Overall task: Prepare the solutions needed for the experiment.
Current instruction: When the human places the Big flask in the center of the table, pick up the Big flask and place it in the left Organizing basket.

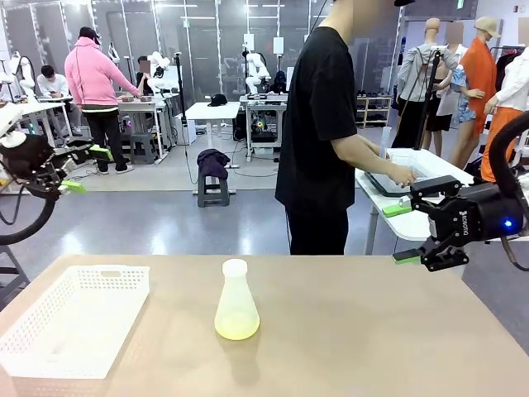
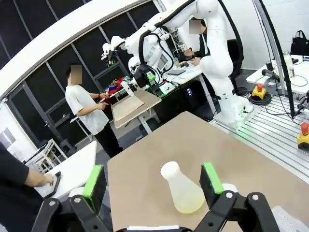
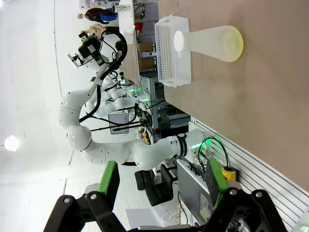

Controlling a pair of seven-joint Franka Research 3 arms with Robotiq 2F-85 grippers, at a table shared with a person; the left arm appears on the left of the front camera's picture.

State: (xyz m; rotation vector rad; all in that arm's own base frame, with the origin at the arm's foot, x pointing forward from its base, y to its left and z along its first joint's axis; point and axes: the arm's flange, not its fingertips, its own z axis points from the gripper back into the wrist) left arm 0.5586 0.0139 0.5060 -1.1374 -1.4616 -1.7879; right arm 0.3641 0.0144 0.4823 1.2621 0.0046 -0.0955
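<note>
One tan table (image 1: 372,331) (flask (image 1: 236,308), basket (image 1: 62,366) atop), grey floor (image 1: 165,223) beyond

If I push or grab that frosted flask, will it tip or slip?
The flask likely resists tipping: wide base, little yellow liquid pooled low. It looks like light plastic, so a push would probably slide it. Its smooth tapered wall may slip in a grip.

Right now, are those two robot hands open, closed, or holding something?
Left hand: open, holding nothing.
Right hand: open, holding nothing.
</note>
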